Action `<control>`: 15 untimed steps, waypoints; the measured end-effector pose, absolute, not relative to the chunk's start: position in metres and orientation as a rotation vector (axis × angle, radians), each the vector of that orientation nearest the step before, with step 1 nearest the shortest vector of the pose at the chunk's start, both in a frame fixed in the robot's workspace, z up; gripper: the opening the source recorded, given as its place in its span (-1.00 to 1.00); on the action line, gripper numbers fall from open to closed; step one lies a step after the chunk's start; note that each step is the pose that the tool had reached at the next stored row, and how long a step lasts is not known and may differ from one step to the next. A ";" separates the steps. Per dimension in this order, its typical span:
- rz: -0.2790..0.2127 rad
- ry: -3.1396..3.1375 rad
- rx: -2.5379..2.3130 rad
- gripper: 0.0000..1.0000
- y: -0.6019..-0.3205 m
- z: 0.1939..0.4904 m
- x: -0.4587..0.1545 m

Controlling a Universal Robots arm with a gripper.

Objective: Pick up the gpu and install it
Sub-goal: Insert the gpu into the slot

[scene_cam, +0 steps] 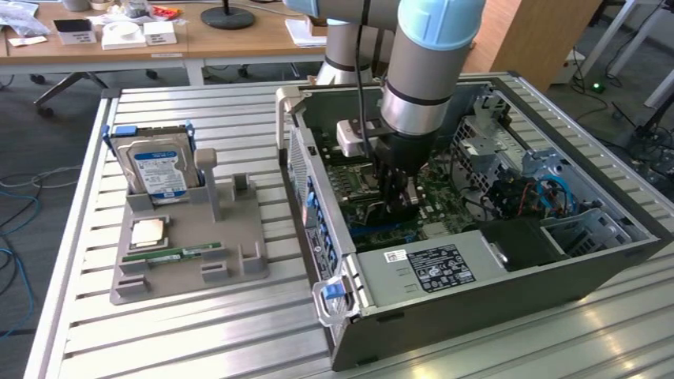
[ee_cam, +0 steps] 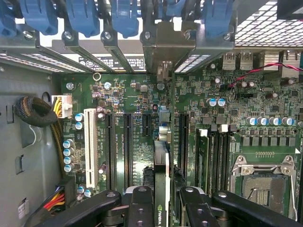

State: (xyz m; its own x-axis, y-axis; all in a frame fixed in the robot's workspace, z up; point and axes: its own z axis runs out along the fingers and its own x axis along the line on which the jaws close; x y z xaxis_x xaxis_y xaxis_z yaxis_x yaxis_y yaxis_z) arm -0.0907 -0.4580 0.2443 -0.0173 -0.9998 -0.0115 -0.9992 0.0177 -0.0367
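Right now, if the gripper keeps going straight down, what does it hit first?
Probably the motherboard: the gripper holds the gpu edge-down over the expansion slots, so the card's lower edge would likely meet a slot first. Depth is unclear.

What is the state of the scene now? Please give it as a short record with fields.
gripper: inside the open computer case, above the motherboard, at
held thing: gpu, seen edge-on between the fingers, its bracket end toward the case's rear slots
gpu position: over the expansion slots; whether it is seated cannot be told
holder on table: gray stand on the exterior view's left
stand contents: hard drive upright, processor chip flat, memory stick flat
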 end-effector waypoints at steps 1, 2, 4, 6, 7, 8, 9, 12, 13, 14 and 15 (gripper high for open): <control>-0.028 2.216 -2.178 -0.48 -0.458 0.244 -0.091; -0.028 2.216 -2.178 -0.48 -0.458 0.244 -0.091; -0.028 2.216 -2.178 -0.48 -0.458 0.244 -0.091; -0.029 2.216 -2.178 -0.48 -0.458 0.244 -0.091; -0.029 2.216 -2.178 -0.48 -0.458 0.244 -0.091; -0.028 2.215 -2.178 -0.48 -0.458 0.244 -0.092; -0.028 2.215 -2.178 -0.48 -0.458 0.244 -0.092; -0.029 2.214 -2.179 -0.48 -0.458 0.244 -0.092; -0.029 2.215 -2.179 -0.48 -0.458 0.244 -0.092; -0.029 2.215 -2.179 -0.48 -0.458 0.243 -0.092; -0.029 2.215 -2.179 -0.48 -0.458 0.243 -0.092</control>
